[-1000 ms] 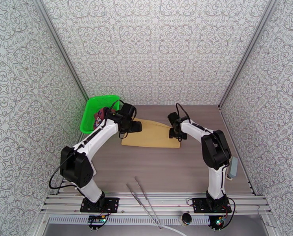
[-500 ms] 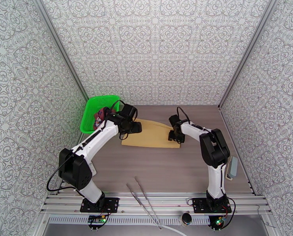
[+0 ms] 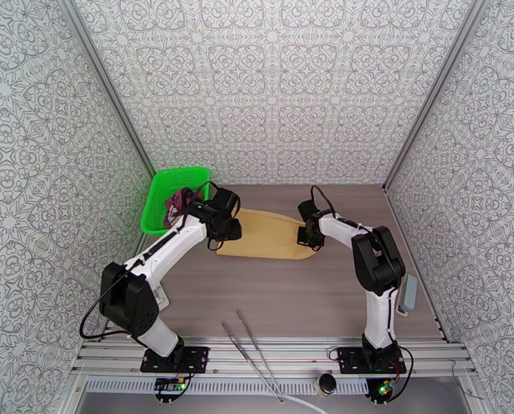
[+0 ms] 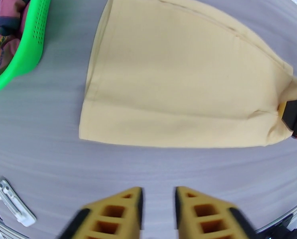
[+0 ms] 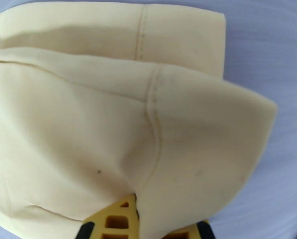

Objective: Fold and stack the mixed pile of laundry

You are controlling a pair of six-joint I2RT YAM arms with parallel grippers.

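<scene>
**Tan cloth [image 3: 267, 234] pinched at its right corner, left fingers empty**

Starting at the near rail: a pair of thin metal rods [image 3: 248, 350] lies slanted between the two arm bases, and a grey block [image 3: 410, 292] sits off at the right edge. Beyond them the table [image 3: 277, 291] is bare wood right across, the widest open room on view, running up to the cloth's straight near edge.

Now the left gripper [image 4: 158, 192]: its yellow fingers [image 4: 126, 214] stand close together with a slim gap, and only bare table shows in that gap. It hovers just short of the cloth's near edge, at the left end. Nothing is held there.

Over on the right, the right gripper [image 3: 305, 237] is clamped on the tan cloth's right corner. The fabric bunches and curls up over one yellow finger [image 5: 118, 220], and a stitched seam runs across the raised fold, with a second layer lying flat beneath. The rest of the cloth lies flat mid-table, its far edge sloping, well apart from the right wall.

Further back on the left, a strip of bare table separates the cloth from the green basket [image 3: 161, 184], tucked in the far-left corner beside the patterned wall [image 3: 270, 84]. Inside it sits the crumpled maroon tank top [image 3: 177, 205], print lettering showing.
</scene>
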